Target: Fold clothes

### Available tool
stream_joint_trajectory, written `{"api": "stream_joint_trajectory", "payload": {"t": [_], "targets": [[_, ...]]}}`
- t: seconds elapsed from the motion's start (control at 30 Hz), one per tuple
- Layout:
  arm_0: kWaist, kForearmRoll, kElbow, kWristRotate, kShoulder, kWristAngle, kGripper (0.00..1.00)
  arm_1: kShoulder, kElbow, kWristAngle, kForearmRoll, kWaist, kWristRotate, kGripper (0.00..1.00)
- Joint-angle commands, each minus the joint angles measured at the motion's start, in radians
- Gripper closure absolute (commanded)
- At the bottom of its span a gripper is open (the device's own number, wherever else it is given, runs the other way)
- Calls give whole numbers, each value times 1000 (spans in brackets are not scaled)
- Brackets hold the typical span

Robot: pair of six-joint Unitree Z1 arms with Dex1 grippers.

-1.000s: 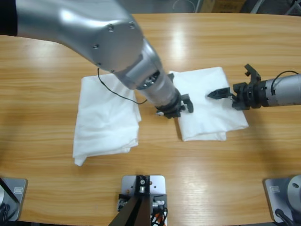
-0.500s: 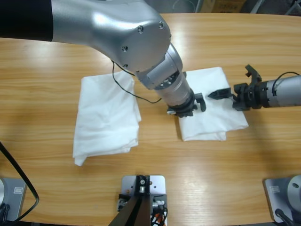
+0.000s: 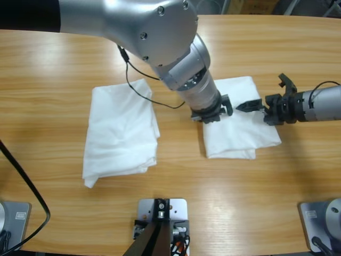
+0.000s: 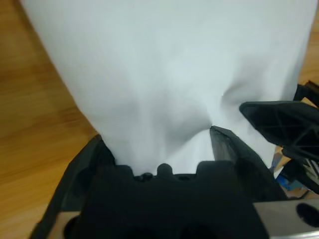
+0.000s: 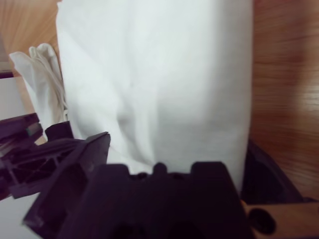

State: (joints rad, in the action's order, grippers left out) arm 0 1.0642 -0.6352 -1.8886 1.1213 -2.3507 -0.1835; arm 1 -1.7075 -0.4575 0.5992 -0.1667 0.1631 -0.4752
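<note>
Long wooden table with pale grain, glare patches along its far edge.

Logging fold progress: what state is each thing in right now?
Larger T-shirt: loosely folded, lying flat, untouched.
Smaller T-shirt: folded compactly, lying flat, slightly wrinkled.
Left end effector: open, at the smaller T-shirt's edge.
Right end effector: open, above the smaller T-shirt.

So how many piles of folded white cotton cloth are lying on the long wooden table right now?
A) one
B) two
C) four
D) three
B: the high view shows one folded white T-shirt lying alone, apart from both grippers, and a second, smaller folded one where both grippers meet.
</note>
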Motion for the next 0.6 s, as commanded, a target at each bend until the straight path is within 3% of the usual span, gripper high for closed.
{"api": "stream_joint_trajectory", "payload": {"t": [0.03, 0.17, 0.37, 0.6], "targets": [[-7, -15, -24, 2, -90, -54, 400, -61, 44, 10, -2, -11, -10, 136], [-7, -60, -9, -14, -87, -57, 994, -63, 45, 13, -1, -12, -11, 138], [-7, -110, 16, -43, -84, -50, 1000, -70, 47, -18, 9, -13, -69, 133], [-13, -158, 16, -71, -84, -45, 1000, 50, 37, -177, 139, -10, -122, 115]]}}
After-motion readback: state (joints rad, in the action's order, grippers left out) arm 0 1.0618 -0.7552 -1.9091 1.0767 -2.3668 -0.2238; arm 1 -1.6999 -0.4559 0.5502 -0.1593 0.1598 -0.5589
